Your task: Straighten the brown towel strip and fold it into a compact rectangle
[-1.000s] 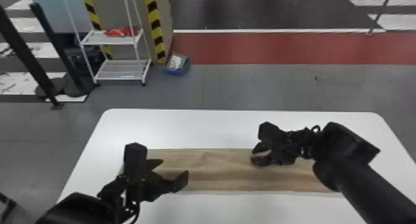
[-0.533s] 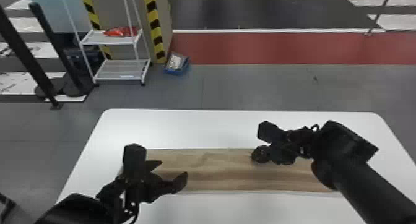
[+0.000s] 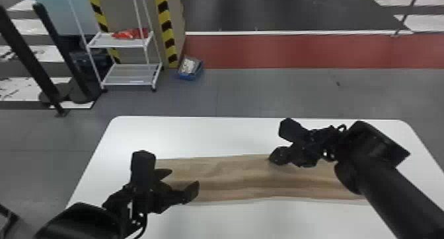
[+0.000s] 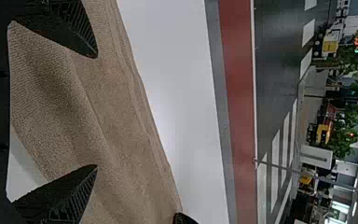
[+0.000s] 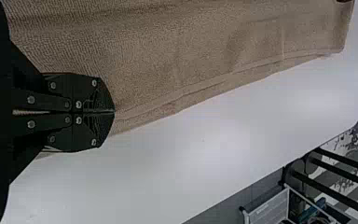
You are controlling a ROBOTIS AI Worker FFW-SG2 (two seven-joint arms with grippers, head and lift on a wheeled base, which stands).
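Right of centre, my right pincer [image 3: 273, 158] nips the upper edge of the brown towel strip [image 3: 231, 174]; lower left, I hold the left pincer [image 3: 185, 178] wide.

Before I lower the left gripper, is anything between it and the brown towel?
Nothing visible stands between the left gripper and the brown towel strip; its open fingers hang over the cloth. The right gripper is farther along, at the towel's far edge.

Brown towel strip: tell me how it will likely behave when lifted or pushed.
Probably floppy: the brown towel strip lies in soft ripples along its length. It looks thin, so it should be light and may bunch if pushed. Its ribbed texture suggests little slipping.
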